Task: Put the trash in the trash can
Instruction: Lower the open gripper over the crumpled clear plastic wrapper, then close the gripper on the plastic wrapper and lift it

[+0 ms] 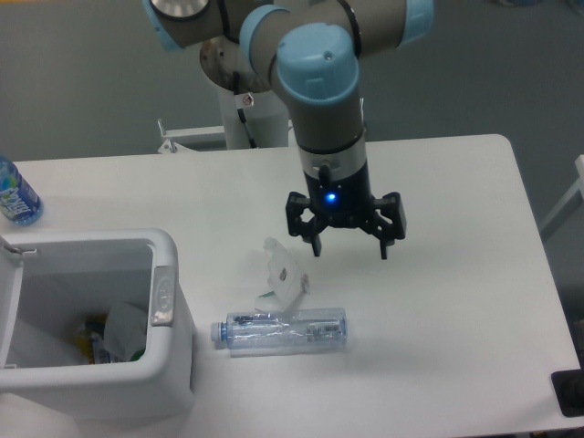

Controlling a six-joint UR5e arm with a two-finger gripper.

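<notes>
2 trash items [281, 329] on table | trash can [173, 374] holds scraps

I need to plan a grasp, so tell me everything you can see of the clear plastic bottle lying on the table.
The clear plastic bottle lies on its side on the white table, just right of the trash can, cap end pointing left toward it. It looks transparent, ribbed and empty, with faint label print along its body. The crumpled wrapper sits just behind it. The open end effector hovers above and beyond, not touching it.

Clear glossy plastic bottle [281, 330], crumpled wrapper [282, 274]
</notes>
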